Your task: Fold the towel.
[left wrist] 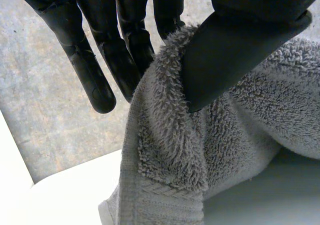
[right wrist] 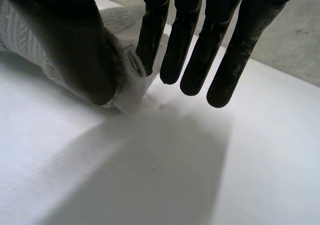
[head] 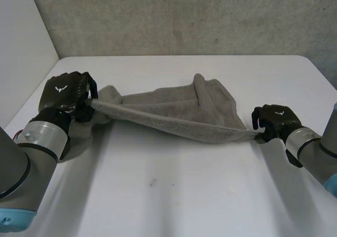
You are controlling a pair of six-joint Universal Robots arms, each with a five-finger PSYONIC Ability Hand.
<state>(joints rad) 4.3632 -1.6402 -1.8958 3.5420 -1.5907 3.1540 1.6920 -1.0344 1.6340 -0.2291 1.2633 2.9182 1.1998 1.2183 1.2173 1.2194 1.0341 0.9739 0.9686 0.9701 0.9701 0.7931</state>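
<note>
A grey towel (head: 179,110) hangs stretched between my two hands above the white table (head: 174,195), its far part bunched and resting on the table. My left hand (head: 68,92) pinches the towel's left corner. In the left wrist view the thumb (left wrist: 235,50) presses the towel (left wrist: 200,150) against a finger. My right hand (head: 274,120) pinches the opposite corner low near the table. In the right wrist view the thumb (right wrist: 75,55) clamps the towel corner (right wrist: 132,80) against one finger, with the other fingers straight.
A grey wall (head: 184,16) stands behind the table's far edge. A white wall panel (head: 21,42) rises at the left. Bare table surface lies in front of the towel, toward me.
</note>
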